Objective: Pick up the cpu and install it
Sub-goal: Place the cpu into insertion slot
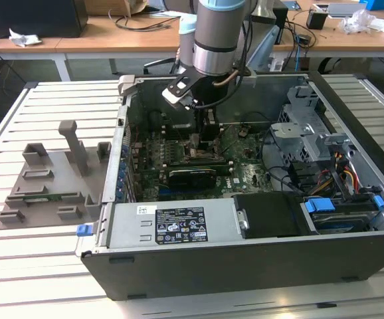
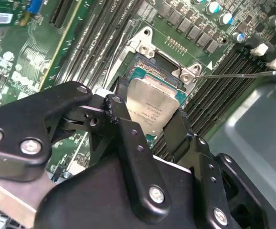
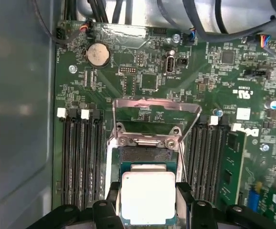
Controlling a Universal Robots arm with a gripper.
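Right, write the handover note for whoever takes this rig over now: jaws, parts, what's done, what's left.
Gripper: jaws shut on the small flat square cpu with the shiny silver metal top, one jaw on each side.
Where: the cpu is down inside the open grey computer case, at the dark square metal-framed socket on the green motherboard. The socket's silver hinged metal frame stands raised.
Done: cpu picked up and brought to the socket.
Left: cannot tell whether it is fully seated; cpu not released, frame not closed.
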